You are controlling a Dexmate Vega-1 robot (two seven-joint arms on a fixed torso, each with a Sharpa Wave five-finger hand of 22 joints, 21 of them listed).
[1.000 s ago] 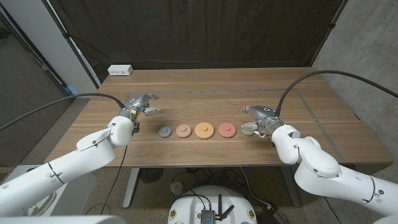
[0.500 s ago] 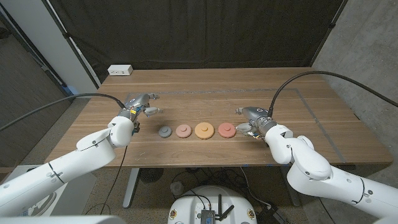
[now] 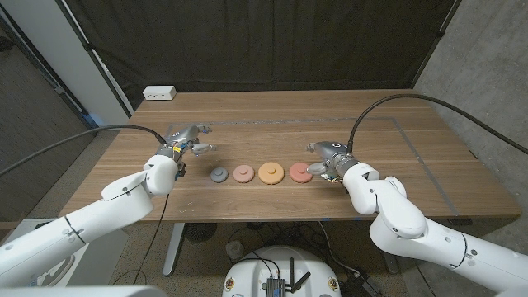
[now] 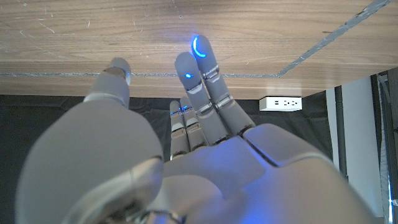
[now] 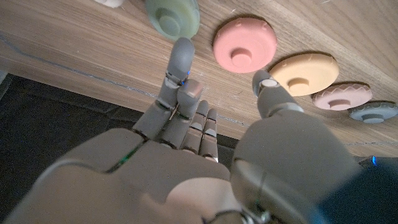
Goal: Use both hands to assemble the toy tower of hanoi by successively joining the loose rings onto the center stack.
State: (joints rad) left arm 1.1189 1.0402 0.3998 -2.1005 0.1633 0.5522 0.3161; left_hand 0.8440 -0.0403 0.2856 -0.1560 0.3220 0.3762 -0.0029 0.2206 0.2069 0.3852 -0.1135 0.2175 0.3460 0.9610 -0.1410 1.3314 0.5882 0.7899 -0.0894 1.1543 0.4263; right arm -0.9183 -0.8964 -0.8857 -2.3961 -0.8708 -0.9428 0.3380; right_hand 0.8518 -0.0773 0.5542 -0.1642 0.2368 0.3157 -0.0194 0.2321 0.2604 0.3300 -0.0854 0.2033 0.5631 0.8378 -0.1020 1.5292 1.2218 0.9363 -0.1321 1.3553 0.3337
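1. Ring count: six loose rings lie on the wooden table (image 3: pixel 247 124). Four form a row at the table's middle: grey ring (image 3: pixel 219 175), dusty-pink ring (image 3: pixel 242 173), orange ring (image 3: pixel 270 172), salmon ring (image 3: pixel 300 172). The fifth, a pale green ring (image 5: pixel 173 17), lies next to the salmon one, with a whitish one beyond it.
2. Ring form: each is a flat round disc with a raised hub at its centre and a matte finish. The grey ring is the smallest in the row. All lie flat and apart from one another.
3. Left hand (image 3: pixel 188 140): positioned left of the grey ring, well apart from it. It grasps nothing; its fingers (image 4: pixel 202 74) extend straight above the table.
4. Right hand (image 3: pixel 326 158): positioned just beside the salmon ring, over the pale green ring. It grasps nothing; fingers apart.
5. Surface: dark-grained wood with a taped line (image 3: pixel 412 136) on its right part. A white power strip (image 3: pixel 159 93) sits at the far left corner.
6. Room: a black curtain (image 3: pixel 264 41) hangs behind the table.
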